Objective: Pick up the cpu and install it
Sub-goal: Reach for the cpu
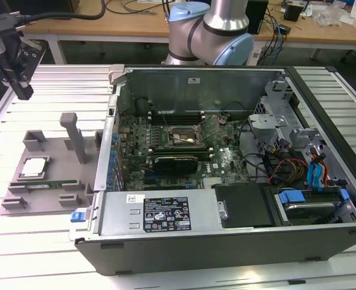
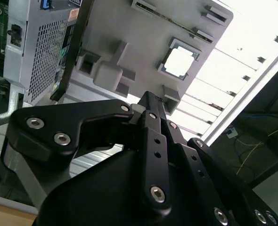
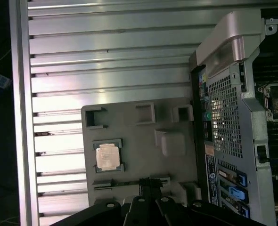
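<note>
Your jaws sit together, gripping nothing, high above the bench [image 1: 39, 241] at the exterior view's left, well apart from the cpu [image 1: 33, 167]. The cpu lies flat, metal plate up, in a square recess of the grey holder [image 1: 57, 160], which rests on the bench just beside the open computer case [image 1: 226, 251]. In both wrist views you see the cpu [image 2: 179, 61] [image 3: 107, 156] beyond the jaw tips. Inside the case, the socket [image 1: 184, 138] sits near the middle of the board.
</note>
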Motion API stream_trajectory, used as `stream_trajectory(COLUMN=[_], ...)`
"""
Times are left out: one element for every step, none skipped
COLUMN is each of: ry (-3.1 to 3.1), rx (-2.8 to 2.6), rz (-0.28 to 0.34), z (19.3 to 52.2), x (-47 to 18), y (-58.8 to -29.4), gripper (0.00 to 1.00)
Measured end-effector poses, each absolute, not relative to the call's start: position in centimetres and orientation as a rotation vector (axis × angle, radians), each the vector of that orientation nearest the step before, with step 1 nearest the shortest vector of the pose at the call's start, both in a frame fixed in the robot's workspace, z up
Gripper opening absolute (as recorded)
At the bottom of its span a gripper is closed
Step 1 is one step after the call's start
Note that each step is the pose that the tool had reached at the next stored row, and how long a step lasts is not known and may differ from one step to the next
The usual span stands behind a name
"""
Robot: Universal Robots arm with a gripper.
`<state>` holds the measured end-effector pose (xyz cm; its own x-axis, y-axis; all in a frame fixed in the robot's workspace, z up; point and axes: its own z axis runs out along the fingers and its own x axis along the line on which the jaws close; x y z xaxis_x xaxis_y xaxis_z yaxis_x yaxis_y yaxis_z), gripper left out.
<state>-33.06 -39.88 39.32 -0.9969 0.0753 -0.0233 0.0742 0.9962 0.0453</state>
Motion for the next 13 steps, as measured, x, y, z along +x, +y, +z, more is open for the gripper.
stream_trajectory(ry=[3.114,3.114,3.114,3.114,3.114,3.114,3.114,3.114,3.114,3.114,3.114,3.114,3.114], rx=[0.117,0.117,0.117,0.117,0.117,0.117,0.117,0.117,0.117,0.117,0.117,0.117,0.117], rz=[0.069,0.069,0.069,0.069,0.069,0.069,0.069,0.069,0.069,0.069,0.069,0.069,0.069], z=[39.3,39.3,39.3,39.3,39.3,39.3,39.3,39.3,39.3,39.3,39.3,39.3,39.3], x=[-33.2,-33.4,-33.6,-33.9,-34.1,-34.4,-34.9,-35.1,-35.3,-35.4,-35.6,-35.7,-35.9], y=[-39.9,-39.9,-39.9,-39.9,-39.9,-39.9,-39.9,-39.9,-39.9,-39.9,-39.9,-39.9,-39.9], gripper=[0.11,0.11,0.11,0.11,0.11,0.11,0.11,0.11,0.11,0.11,0.11,0.11,0.11])
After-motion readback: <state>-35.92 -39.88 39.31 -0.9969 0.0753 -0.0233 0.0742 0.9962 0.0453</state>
